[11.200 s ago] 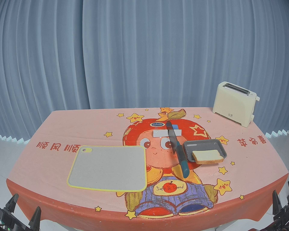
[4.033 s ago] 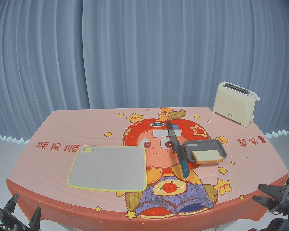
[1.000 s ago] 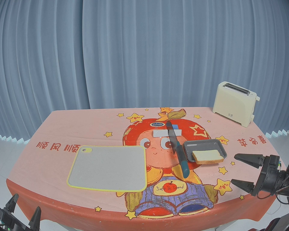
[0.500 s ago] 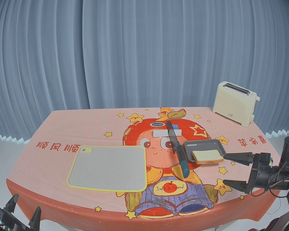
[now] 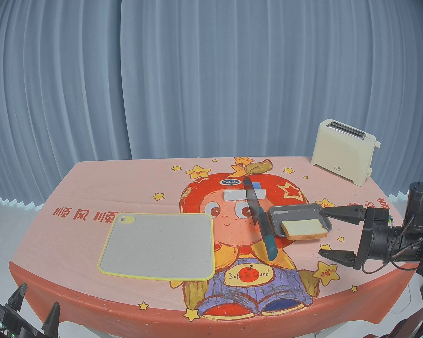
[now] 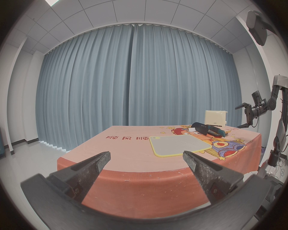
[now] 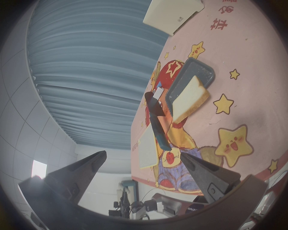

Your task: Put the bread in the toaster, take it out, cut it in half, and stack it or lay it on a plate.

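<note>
A slice of bread lies half on the near edge of a dark grey plate at the right of the table. My right gripper hovers open just right of the bread, its fingers pointing toward it, nothing between them. A cream toaster stands at the far right corner. A knife with a teal handle lies left of the plate. My left gripper is open, low off the table's front left corner.
A grey cutting board with a yellow rim lies at the front left of the table. A small white and blue card sits under the knife blade. Blue curtains hang behind the table.
My right arm has risen from below the table's right edge and moved left and forward, its open gripper now close beside the bread. The left gripper has stayed put.
</note>
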